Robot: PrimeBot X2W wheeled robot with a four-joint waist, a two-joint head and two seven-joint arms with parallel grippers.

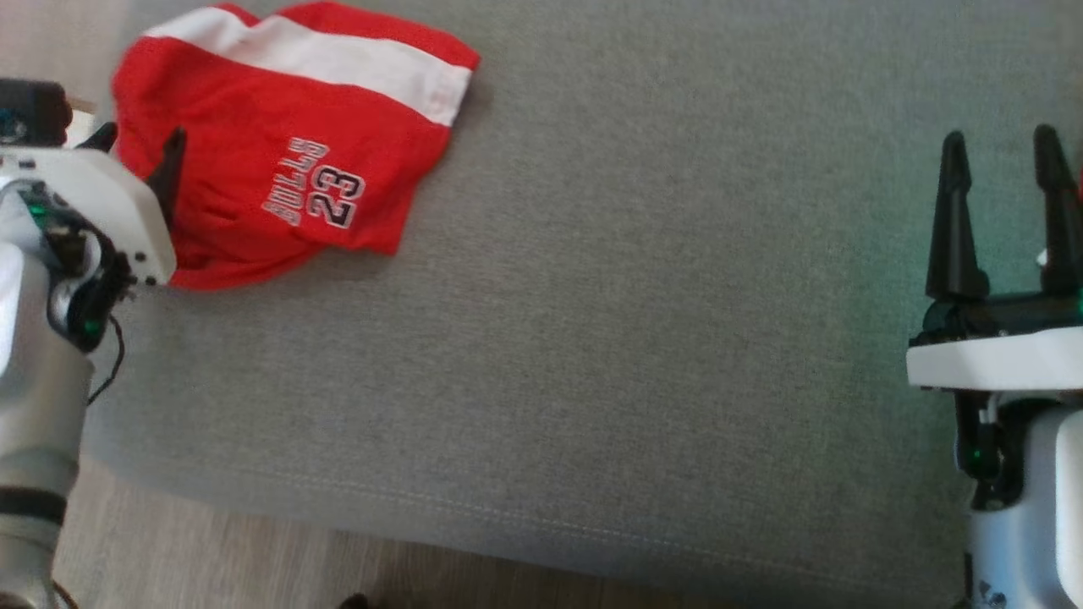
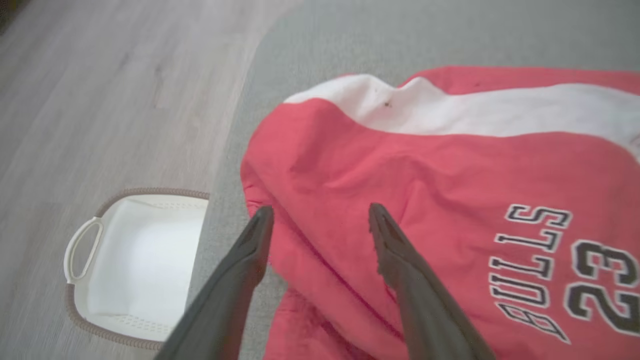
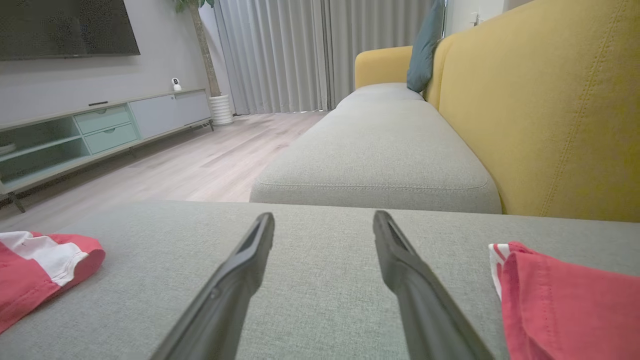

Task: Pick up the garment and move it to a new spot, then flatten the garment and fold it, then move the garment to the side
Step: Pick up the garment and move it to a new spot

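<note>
On the cushion (image 1: 634, 296), the garment (image 1: 279, 144) lies beneath the left tool (image 1: 142, 135) (jaws apart).

Soft, even daylight fills the room, brightest at the curtains (image 3: 300, 50). The garment (image 1: 288, 152) casts only a thin shadow on the grey cushion (image 1: 634, 338), where a faint green glow tints the fabric beside the right gripper (image 1: 1000, 134). The head view looks soft and grainy; the left wrist view is washed out, its floor (image 2: 100, 75) and basket (image 2: 135, 260) smeared.
</note>
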